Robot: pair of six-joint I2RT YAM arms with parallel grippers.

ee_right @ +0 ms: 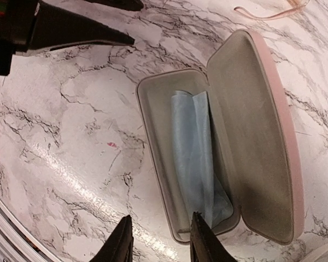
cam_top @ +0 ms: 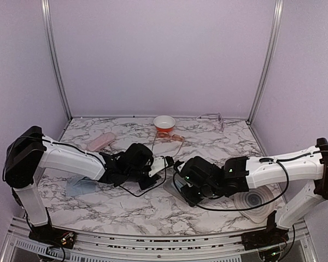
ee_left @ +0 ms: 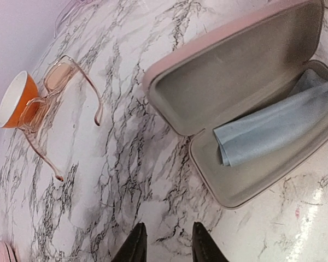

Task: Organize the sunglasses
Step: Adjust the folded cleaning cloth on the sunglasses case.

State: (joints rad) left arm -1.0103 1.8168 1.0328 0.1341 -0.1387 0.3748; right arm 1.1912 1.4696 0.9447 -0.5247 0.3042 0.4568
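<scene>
**Bench layout, three views.** Your left pincer (ee_left: pixel 168 225) hangs low over the marble bench (cam_top: pixel 126 213). Its two dark fingers stand apart, released, with only bare marble in the gap. Your right pincer (ee_right: pixel 160 216) is likewise released. Its fingers are spread above the near end of the open pink case (ee_right: pixel 262 136), and one corner of the case shows through the gap, not clamped. In the top view the two pincers face each other near the middle of the bench, with the case between and just in front of them.

The case lies hinged wide open, grey lining up. A folded light blue cloth (ee_right: pixel 191 147) rests lengthwise in its deeper half, and the lid half holds nothing.

The orange-tinted sunglasses (ee_left: pixel 58 76) lie on the marble with both temples unfolded. You find them beyond the case and apart from it, just beside the orange bowl (ee_left: pixel 13 98). The pale sunglasses (cam_top: pixel 214 116) sit at the far edge of the bench, right of the bowl. They are too faint for you to tell how they lie.

A second pink case (cam_top: pixel 100 142), closed, lies at the far left. A round translucent dish (cam_top: pixel 254 199) sits under your right arm.
</scene>
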